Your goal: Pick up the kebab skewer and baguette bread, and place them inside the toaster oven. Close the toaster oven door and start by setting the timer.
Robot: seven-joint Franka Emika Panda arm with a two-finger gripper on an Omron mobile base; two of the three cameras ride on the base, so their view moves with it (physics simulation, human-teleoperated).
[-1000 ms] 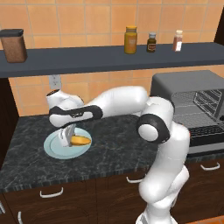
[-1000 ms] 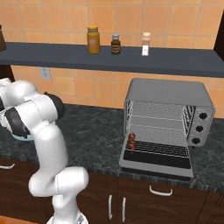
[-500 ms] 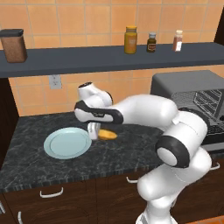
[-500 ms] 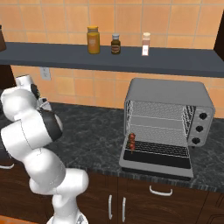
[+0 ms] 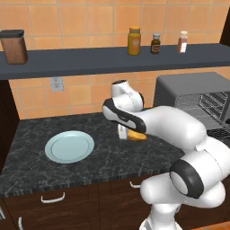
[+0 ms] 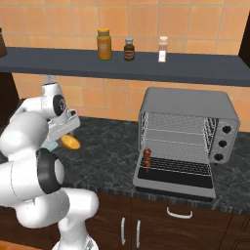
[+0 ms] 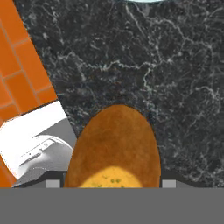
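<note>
The jaws pinch the baguette bread (image 5: 136,135) above the surface (image 5: 99,152), between the plate (image 5: 69,146) and the toaster oven (image 6: 185,134). The kebab skewer (image 6: 147,157) already rests on the lower rack. The carry should stay level, entering beside the skewer without striking the lowered toaster oven door (image 6: 176,184).

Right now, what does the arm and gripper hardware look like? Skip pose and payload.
The arm is glossy white with rounded, bulbous link shells and dark grey to black bands at the joints. A large dark ring caps the elbow joint. The gripper has a white body with small dark fingertips. No external cables are visible.
</note>
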